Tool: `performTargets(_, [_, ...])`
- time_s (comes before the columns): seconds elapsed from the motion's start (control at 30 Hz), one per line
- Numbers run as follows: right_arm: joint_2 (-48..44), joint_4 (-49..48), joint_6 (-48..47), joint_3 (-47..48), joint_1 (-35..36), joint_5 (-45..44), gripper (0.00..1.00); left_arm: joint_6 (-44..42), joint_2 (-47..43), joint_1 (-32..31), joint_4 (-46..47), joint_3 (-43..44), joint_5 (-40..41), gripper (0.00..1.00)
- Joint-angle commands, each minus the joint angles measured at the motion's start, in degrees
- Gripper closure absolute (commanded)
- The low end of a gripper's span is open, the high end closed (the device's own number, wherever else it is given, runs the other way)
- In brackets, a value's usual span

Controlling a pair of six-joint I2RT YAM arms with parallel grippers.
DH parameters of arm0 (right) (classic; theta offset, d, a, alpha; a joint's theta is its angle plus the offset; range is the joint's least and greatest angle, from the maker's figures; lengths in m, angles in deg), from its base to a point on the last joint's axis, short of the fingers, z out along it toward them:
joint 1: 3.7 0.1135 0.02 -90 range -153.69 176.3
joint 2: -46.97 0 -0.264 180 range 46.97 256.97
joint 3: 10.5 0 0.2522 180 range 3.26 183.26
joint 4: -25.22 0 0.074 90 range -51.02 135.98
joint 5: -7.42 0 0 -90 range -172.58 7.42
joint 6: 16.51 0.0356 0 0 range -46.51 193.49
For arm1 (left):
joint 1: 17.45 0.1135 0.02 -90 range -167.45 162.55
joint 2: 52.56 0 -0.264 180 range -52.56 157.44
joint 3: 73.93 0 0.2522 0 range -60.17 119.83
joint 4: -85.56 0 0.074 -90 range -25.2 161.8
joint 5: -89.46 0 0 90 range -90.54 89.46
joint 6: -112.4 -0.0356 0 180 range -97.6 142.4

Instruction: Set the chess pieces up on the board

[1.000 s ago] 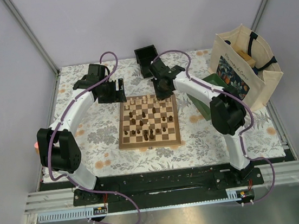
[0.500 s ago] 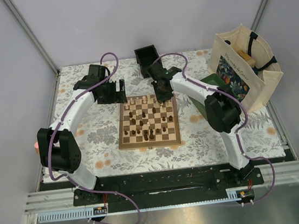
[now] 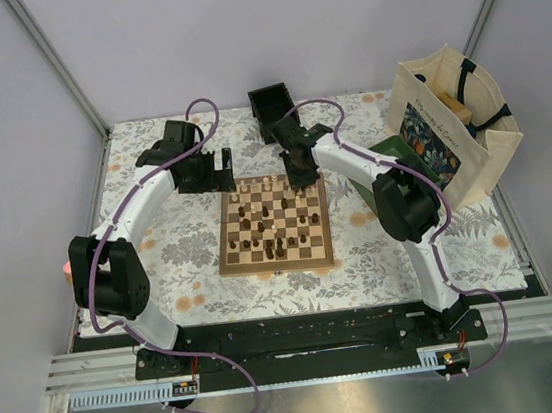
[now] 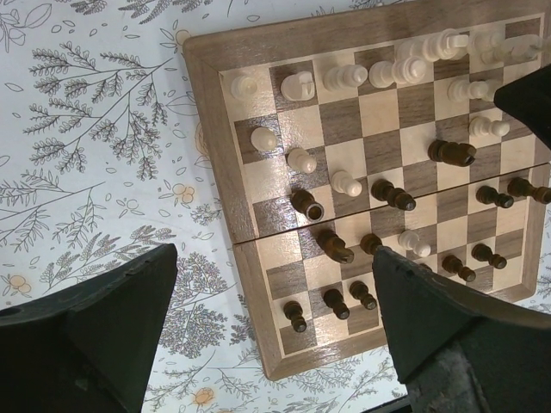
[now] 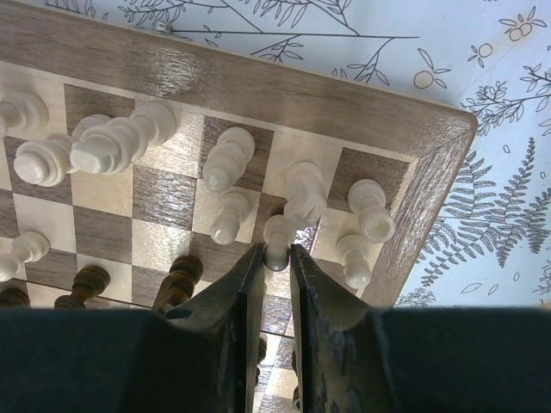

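The board [image 3: 275, 267] lies mid-table, with cream and dark chess pieces [image 3: 269, 229] spread over it. Cream pieces [image 4: 344, 76] crowd one end row and dark ones [image 4: 331, 301] stand toward the other. My right gripper [image 5: 275, 251] hangs over the cream end near a corner, shut on the round head of a cream pawn [image 5: 277, 234] that stands among other cream men [image 5: 231, 159]. In the top view, that gripper [image 3: 299, 175] is at the board's far edge. My left gripper [image 4: 267, 331] is wide open with nothing between its fingers, hovering above the board's side edge [image 4: 245, 284]. From above, it [image 3: 213, 171] sits at the far left corner.
A small black box [image 3: 272, 106] stands behind the board. A cream tote bag [image 3: 458, 129] sits at the far right, with a green tray [image 3: 382, 150] beside it, partly under the right arm. The flowered tablecloth [image 3: 171, 250] covers the table.
The left gripper's jaws have spread wider. The right arm has moved slightly down at the board's far edge, still pinching the pawn.
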Motion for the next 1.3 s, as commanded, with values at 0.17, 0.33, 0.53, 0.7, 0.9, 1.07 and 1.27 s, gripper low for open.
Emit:
performTargets(0.17, [0.6, 0.2, -0.2, 2.4, -0.9, -2.0, 0.72, -0.3, -3.1, 0.2, 2.1, -0.5, 1.0, 0.01])
performTargets(0.33, [0.6, 0.2, -0.2, 2.4, -0.9, -1.5, 0.7, -0.4, -3.0, 0.3, 2.1, -0.5, 1.0, 0.01])
performTargets(0.53, [-0.8, 0.0, -0.3, 1.6, -1.0, -0.5, 0.67, -0.4, -3.0, 0.2, 2.1, -0.5, 0.9, 0.01])
performTargets(0.7, [-4.3, -0.5, -0.3, 0.7, -0.9, 0.3, 0.65, -0.4, -3.2, 0.3, 2.1, -0.5, 1.0, 0.01])
performTargets(0.9, [-9.0, -3.0, 0.5, -3.8, -0.7, 2.1, 0.6, -0.3, -3.2, 0.3, 2.1, -0.7, 0.9, 0.01])
performTargets(1.07, [-9.8, -3.8, 1.0, -6.3, 0.1, 3.1, 0.57, -0.2, -3.2, 0.2, 2.4, -0.5, 0.7, 0.01])
performTargets(1.27, [-8.7, -4.2, 1.8, -6.6, 1.2, 4.1, 0.56, -0.1, -3.2, 0.2, 2.3, -0.7, 0.5, 0.01])
